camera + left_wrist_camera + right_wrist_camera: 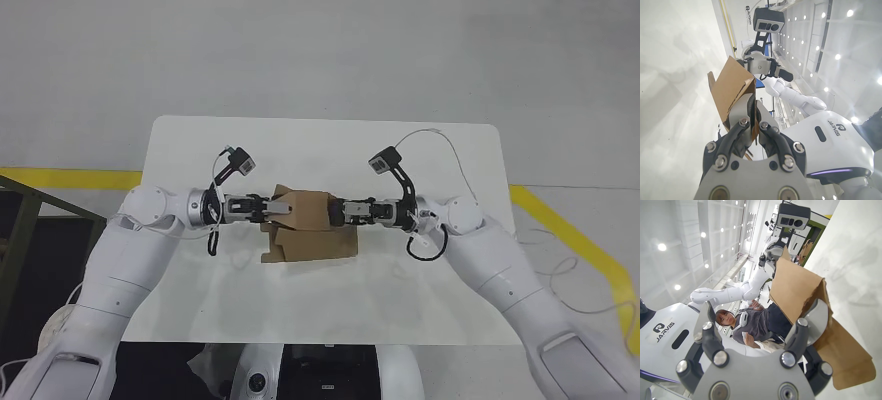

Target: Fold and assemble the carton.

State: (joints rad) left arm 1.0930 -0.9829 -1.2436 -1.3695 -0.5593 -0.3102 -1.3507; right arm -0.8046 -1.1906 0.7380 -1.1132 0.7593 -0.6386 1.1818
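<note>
Carton (310, 228): brown corrugated board, partly folded, flaps still loose. It sits over the middle of the white table (400, 150), between the two arms, which come at it from opposite sides. Whether it rests on the tabletop or is held just clear of it: cannot tell.

Left gripper (280, 207): at the carton's left end. In the left wrist view, the left gripper (752, 106) is clamped on the thin edge of a cardboard panel, one finger on each face. The carton (732, 85) stands up beyond it, with the fluted edge showing at the corner.

Right gripper (335, 212): at the carton's right end. In the right wrist view, the right gripper (762, 302) is spread wide with nothing pinched. One finger (817, 313) lies against the carton (795, 285) by a ragged edge; the other stands well clear of it. One flap hangs past the gripper's base
</note>
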